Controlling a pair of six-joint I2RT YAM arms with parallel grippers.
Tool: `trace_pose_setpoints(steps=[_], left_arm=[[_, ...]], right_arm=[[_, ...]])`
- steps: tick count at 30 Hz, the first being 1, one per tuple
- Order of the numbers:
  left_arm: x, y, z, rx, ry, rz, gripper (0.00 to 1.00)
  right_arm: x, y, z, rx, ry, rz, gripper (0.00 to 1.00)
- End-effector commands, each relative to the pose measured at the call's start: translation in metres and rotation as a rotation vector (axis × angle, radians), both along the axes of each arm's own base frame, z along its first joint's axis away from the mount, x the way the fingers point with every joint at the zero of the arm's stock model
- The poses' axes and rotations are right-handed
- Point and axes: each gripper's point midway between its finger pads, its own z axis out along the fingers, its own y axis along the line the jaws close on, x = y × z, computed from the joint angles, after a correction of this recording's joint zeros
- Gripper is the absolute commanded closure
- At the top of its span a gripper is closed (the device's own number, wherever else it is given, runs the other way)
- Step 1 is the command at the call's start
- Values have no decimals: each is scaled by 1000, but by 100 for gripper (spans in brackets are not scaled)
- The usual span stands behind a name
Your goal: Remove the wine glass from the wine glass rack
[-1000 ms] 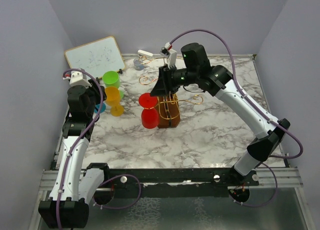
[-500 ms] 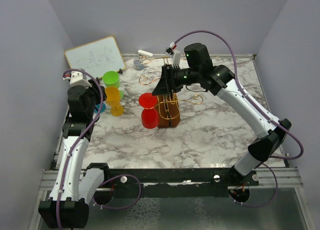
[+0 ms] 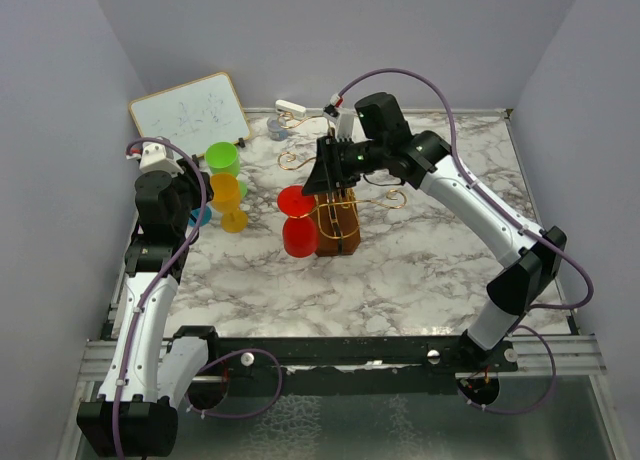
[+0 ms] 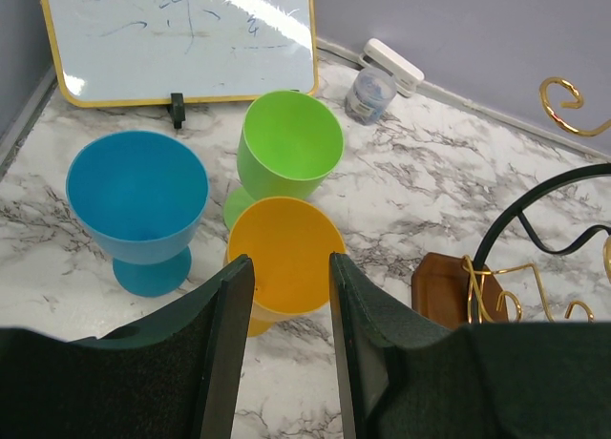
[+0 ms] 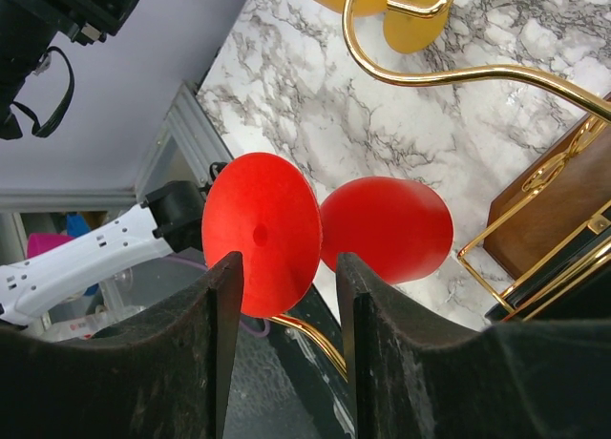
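A red wine glass point(image 3: 297, 220) hangs upside down on the wine glass rack point(image 3: 338, 232), a brown wooden block with gold wire arms. In the right wrist view its round foot point(image 5: 260, 231) faces me and its bowl point(image 5: 387, 227) lies behind, beside the rack's base point(image 5: 554, 219). My right gripper point(image 5: 286, 267) is open, its fingertips just short of the foot, one on each side of the foot's lower edge. My left gripper point(image 4: 291, 262) is open with nothing in it, hovering over an orange glass point(image 4: 286, 243).
A green glass point(image 4: 289, 148) and a blue glass point(image 4: 138, 196) stand by the orange one, left of the rack. A whiteboard point(image 3: 188, 112) leans at the back left. A small jar point(image 3: 276, 128) and a white eraser point(image 3: 290, 107) lie by the back wall. Gold wire arms point(image 5: 458, 73) reach out over the table.
My right arm has shifted a little left, bringing its gripper closer to the red glass, and its jaws have widened slightly. The left arm has not moved.
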Motion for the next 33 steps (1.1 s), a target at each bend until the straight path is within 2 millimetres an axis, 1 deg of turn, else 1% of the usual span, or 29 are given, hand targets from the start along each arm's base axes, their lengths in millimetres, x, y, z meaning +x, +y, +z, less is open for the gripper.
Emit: trace_pose_setpoints(steps=[1, 13, 33], left_arm=[[0, -4, 1, -15, -14, -21, 60], [1, -5, -1, -20, -10, -30, 60], [2, -6, -3, -23, -4, -32, 60]], right_arm=[[6, 1, -6, -15, -18, -5, 57], [0, 6, -17, -10, 6, 48, 59], [-4, 18, -14, 44, 22, 98, 60]])
